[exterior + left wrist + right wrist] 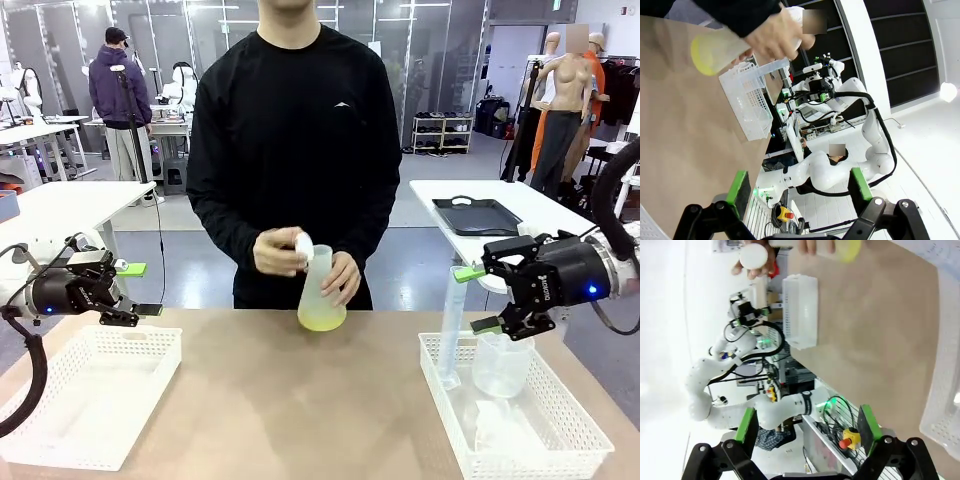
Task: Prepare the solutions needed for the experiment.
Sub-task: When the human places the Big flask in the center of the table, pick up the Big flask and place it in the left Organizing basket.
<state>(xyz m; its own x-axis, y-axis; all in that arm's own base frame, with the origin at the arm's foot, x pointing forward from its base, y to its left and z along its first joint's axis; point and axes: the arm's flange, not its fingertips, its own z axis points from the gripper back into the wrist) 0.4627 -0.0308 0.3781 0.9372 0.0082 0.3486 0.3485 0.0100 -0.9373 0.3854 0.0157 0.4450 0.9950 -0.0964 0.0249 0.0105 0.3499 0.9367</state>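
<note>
At the far edge of the counter (300, 410), in the middle of the frame, the person steadies a frosted conical flask (318, 285) with one hand (343, 278). The other hand (278, 250) holds a white round cap (303, 243) at the flask's mouth. The solution (321, 320) is a shallow pale yellow-green layer in the flask's bottom.

The left robot hand (140, 289) hangs at the left edge above a white basket (130, 335), fingers spread wide, gripping nothing. The right robot hand (474, 298), at the right, is just as wide and empty. It hangs above a second basket (440, 385) holding a clear beaker (500, 365) and a tall measuring cylinder (452, 330).

I'd say the flask is being capped or uncapped; which, I can't tell. Done well, the flask is kept upright with its base planted, since so little liquid is easily lost on a tilt. Both robot hands should wait clear of the person's arms. If glassware is wanted next, the right one is nearer and should drop straight over the beaker without nudging the cylinder just beside it.
</note>
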